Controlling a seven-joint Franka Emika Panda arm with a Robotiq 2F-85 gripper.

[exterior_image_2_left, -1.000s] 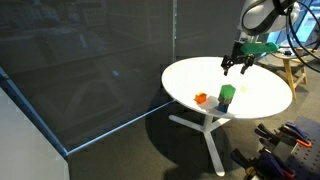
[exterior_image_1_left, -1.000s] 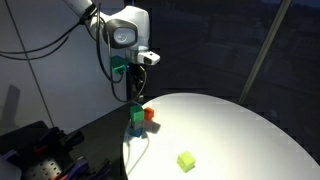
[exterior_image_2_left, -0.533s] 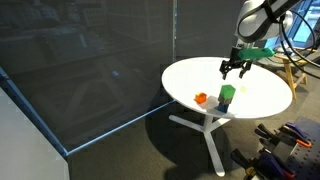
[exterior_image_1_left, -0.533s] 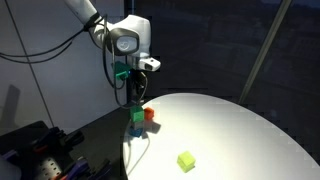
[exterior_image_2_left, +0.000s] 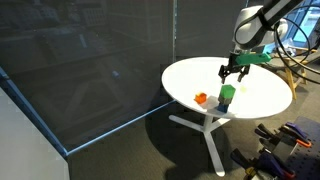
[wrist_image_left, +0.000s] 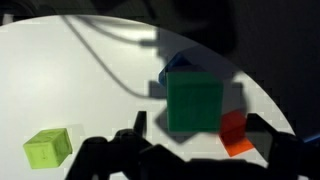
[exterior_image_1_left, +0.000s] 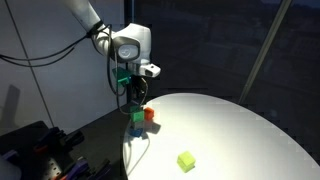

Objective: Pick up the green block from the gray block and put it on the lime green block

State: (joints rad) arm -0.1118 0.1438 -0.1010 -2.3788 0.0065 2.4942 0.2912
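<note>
The green block [wrist_image_left: 193, 101] sits on top of the gray block [wrist_image_left: 176, 63], and only a bluish edge of the blue block at the bottom shows in the wrist view. The stack stands near the edge of the white round table [exterior_image_1_left: 230, 130] in both exterior views, with the green block on top [exterior_image_1_left: 136, 114] [exterior_image_2_left: 227, 92]. My gripper [exterior_image_1_left: 135, 95] [exterior_image_2_left: 234, 72] [wrist_image_left: 205, 130] hangs open just above the green block, fingers to either side, holding nothing. The lime green block [exterior_image_1_left: 186, 160] [wrist_image_left: 48, 148] lies apart on the table, toward its front edge.
An orange-red block [exterior_image_1_left: 148, 114] [exterior_image_2_left: 201, 98] [wrist_image_left: 235, 132] stands right beside the stack. The table has a white pedestal foot [exterior_image_2_left: 210, 130]. Dark curtains hang behind. Clamps sit on a black stand near the table.
My gripper has moved down toward the stack and now hangs just above the green block. The blocks have not moved.
</note>
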